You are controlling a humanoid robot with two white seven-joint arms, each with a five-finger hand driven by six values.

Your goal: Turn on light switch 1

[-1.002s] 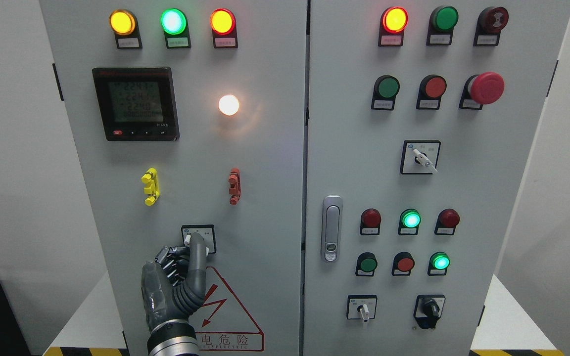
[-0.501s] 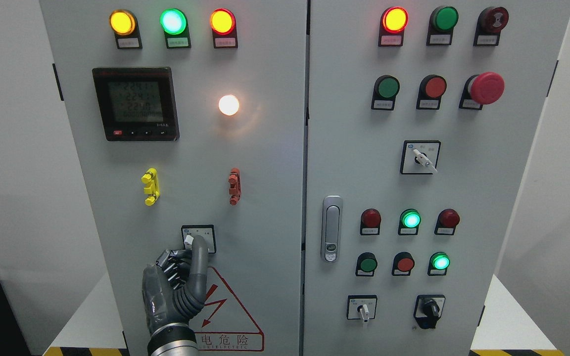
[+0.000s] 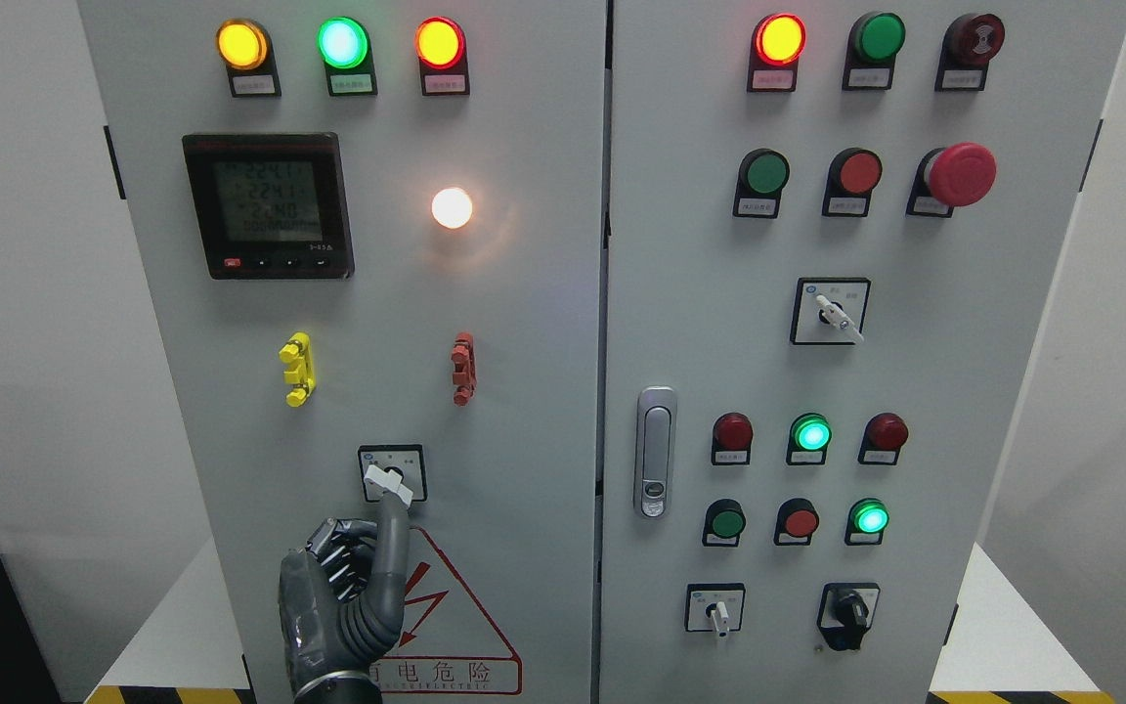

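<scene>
Cabinet door [image 3: 524, 323] smooth matt painted metal; door handle [image 3: 656, 452] shiny chrome; left hand [image 3: 343, 596] glossy dark plastic.

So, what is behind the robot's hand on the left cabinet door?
Behind the left hand is the red triangular warning sign. Its right part with the lightning bolt shows; its left part is covered by the hand. The rotary switch above the raised finger is in full view.

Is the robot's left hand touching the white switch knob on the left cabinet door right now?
Cannot tell. In the head view, the left hand's raised finger ends right at the lower edge of the white switch knob, with no visible gap, but contact isn't plain.
</scene>
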